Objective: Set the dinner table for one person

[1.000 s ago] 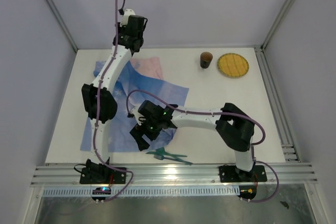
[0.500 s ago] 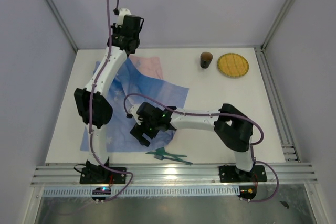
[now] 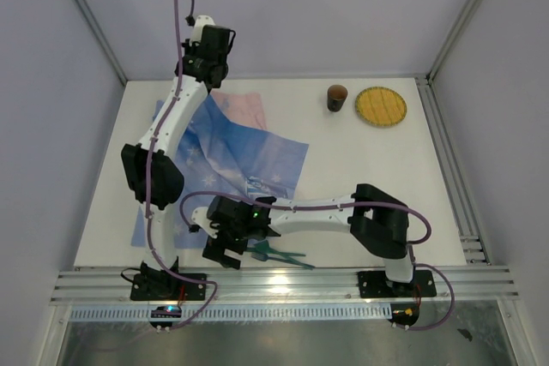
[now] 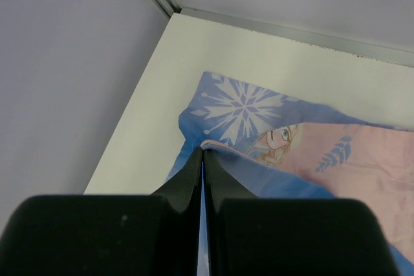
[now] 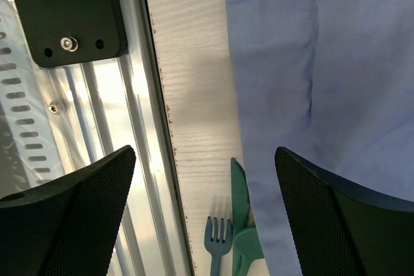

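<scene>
The table (image 3: 369, 177) is seen as a white top that is framed by aluminium rails (image 3: 283, 285). Its left part is covered by a blue printed cloth (image 3: 249, 156), whose far edge is turned over so that a pink side is shown.

The left gripper (image 3: 208, 75) is held high over the far left corner. In the left wrist view its jaws are pressed together with nothing between them, and the cloth (image 4: 259, 134) is seen far below them.

The right gripper (image 3: 214, 250) is held low over the near edge of the table, at the near edge of the cloth. Its jaws are spread wide and nothing is held between them. In the right wrist view a fork (image 5: 218, 237) is seen below it on the bare table (image 5: 194, 95), with green cutlery (image 5: 240, 224) just beside it and touching the cloth's edge. The kind of that cutlery cannot be told.

At the far right a brown cup (image 3: 336, 96) is set upright, and its inside is too dark for any contents to be told. A round yellow plate (image 3: 380, 106) is laid flat near it, not touching, and only its grid pattern is shown on its face.
</scene>
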`<state>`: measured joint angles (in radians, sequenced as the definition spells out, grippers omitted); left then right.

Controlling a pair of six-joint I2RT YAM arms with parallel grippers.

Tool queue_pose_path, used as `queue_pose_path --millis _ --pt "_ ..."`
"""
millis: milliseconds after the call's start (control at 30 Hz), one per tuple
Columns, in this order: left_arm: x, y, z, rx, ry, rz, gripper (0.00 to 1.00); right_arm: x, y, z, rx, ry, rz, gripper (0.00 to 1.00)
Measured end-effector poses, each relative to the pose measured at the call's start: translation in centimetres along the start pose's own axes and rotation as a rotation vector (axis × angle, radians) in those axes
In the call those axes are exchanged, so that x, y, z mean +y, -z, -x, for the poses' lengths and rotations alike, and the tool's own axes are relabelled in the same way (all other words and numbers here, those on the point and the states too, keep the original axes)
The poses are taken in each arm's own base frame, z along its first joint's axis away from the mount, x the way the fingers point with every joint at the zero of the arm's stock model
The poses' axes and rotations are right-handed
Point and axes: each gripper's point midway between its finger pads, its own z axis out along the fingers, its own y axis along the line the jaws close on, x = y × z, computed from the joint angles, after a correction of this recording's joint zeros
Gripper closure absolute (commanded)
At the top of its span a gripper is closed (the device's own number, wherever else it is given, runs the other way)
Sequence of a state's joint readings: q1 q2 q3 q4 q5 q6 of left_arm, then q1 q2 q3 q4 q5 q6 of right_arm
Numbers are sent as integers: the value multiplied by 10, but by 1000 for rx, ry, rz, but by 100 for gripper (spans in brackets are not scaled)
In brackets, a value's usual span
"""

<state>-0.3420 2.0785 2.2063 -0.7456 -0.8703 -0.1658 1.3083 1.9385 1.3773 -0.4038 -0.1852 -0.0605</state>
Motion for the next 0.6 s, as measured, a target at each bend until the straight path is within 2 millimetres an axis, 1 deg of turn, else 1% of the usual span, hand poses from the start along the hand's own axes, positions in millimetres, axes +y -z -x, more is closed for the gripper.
queue_pose_path --millis 100,300,400,500,600 --pt "0 0 -2 5 -7 0 100 -4 -3 -1 2 -2 -17 8" --pt "2 3 -11 25 -33 -15 100 -26 -15 2 -14 -3 -126 8" --pt "4 6 -7 17 -25 -24 100 -37 -25 -1 -8 -3 -176 9" --pt "10 12 0 2 -12 -27 100 -42 -31 -6 3 -8 -201 11" --pt "16 18 6 -11 0 -28 100 -47 -31 -2 -12 -7 -227 14"
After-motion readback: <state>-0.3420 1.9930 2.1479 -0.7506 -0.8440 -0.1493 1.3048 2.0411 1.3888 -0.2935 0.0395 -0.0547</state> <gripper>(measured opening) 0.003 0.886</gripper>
